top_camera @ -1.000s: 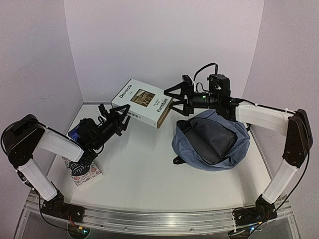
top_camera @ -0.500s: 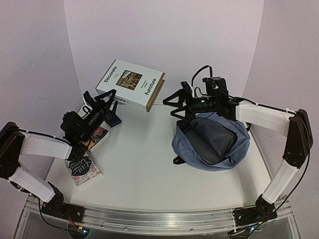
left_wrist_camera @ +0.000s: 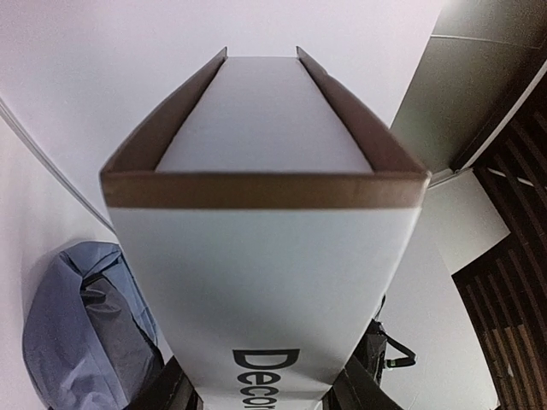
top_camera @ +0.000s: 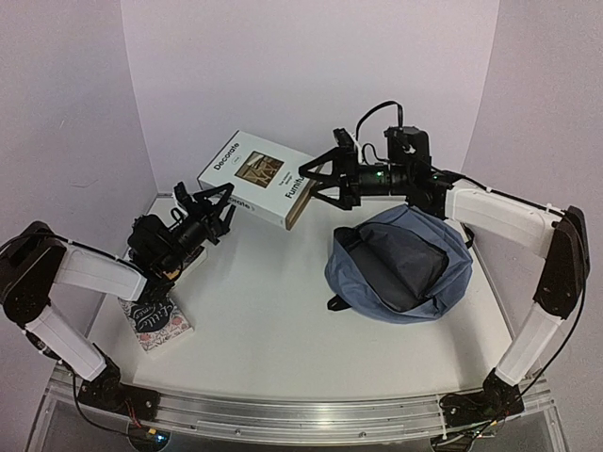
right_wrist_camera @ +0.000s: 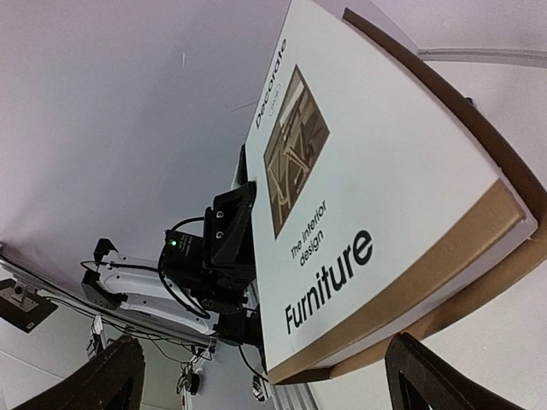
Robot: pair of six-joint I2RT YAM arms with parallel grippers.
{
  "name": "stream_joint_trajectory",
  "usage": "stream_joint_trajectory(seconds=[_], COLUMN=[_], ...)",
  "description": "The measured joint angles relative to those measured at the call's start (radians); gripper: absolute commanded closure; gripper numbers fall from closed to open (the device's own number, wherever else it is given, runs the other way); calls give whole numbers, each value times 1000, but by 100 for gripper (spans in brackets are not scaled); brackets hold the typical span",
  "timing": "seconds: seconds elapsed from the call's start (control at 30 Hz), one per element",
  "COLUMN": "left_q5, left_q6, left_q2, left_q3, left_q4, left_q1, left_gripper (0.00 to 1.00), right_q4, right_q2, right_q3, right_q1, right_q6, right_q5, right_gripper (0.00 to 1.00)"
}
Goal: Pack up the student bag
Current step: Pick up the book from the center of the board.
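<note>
A white hardcover book point(top_camera: 252, 177) titled "Decorate Furniture" hangs in the air at the back of the table. My left gripper point(top_camera: 213, 203) is shut on its spine end. In the left wrist view the book point(left_wrist_camera: 265, 248) fills the frame, with my left gripper point(left_wrist_camera: 267, 397) clamped on its sides. My right gripper point(top_camera: 323, 185) stands open at the book's other end, its spread fingers either side of the brown edge point(right_wrist_camera: 402, 290) without visible contact. The student bag point(top_camera: 400, 264), slate-blue, lies open on the table's right half, below the right gripper point(right_wrist_camera: 273, 380).
A floral-covered book point(top_camera: 155, 320) lies at the table's near left. A second book point(top_camera: 191, 258) lies partly under my left arm. White walls close in the back and both sides. The bag point(left_wrist_camera: 73, 329) also shows at lower left in the left wrist view.
My left gripper has swung the book back to the right and slightly lower. My right gripper has moved up and left, so its open fingers now meet the book's right end.
</note>
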Motion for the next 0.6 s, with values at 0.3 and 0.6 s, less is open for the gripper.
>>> stream_joint_trajectory(seconds=[0.3,0.6], left_q5=[4,3], left_q6=[-43,37], left_q2=[79,-40], left_q3=[16,17], left_q4=[2,-15], left_q1=[1,1], left_gripper=[89,89], right_q4=[-39,-171], right_q2=[24,24], right_q3=[2,3], right_q1=[2,3], right_q6=[-6,-93], right_q5=[57,95], right_gripper=[2,2])
